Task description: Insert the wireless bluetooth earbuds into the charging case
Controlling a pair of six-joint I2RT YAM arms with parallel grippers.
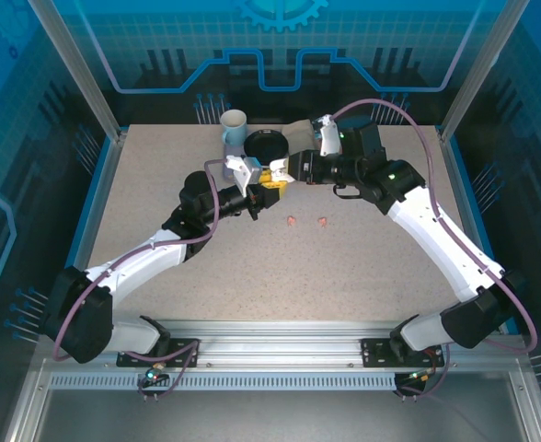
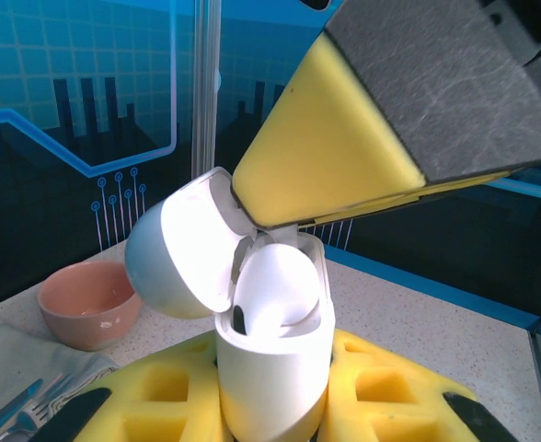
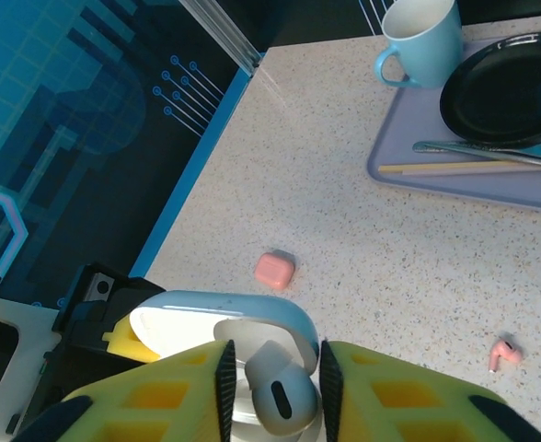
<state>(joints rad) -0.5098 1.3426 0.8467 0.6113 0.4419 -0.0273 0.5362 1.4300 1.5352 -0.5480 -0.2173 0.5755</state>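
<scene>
While left fingers [image 2: 151, 401] clench the open white case [image 2: 272, 373] above the far table [image 1: 362, 276], right fingers [image 3: 395, 391] hover just above a white earbud [image 3: 280, 394] half seated inside; two pink earbuds [image 1: 293, 221] lie nearer, untouched.

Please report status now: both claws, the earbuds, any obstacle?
Left claw shut on open white case. Right claw just above white earbud at case mouth, not gripping it. Pink earbud lies apart on table.

At the speckled table's [image 1: 362, 276] far edge, a grey rectangular tray [image 3: 418, 180] carries a pale blue ceramic mug [image 1: 232, 124], left, and round black plate [image 1: 269, 145], right. Two pink plastic earbuds [image 1: 293, 220] lie side by side before it.
</scene>
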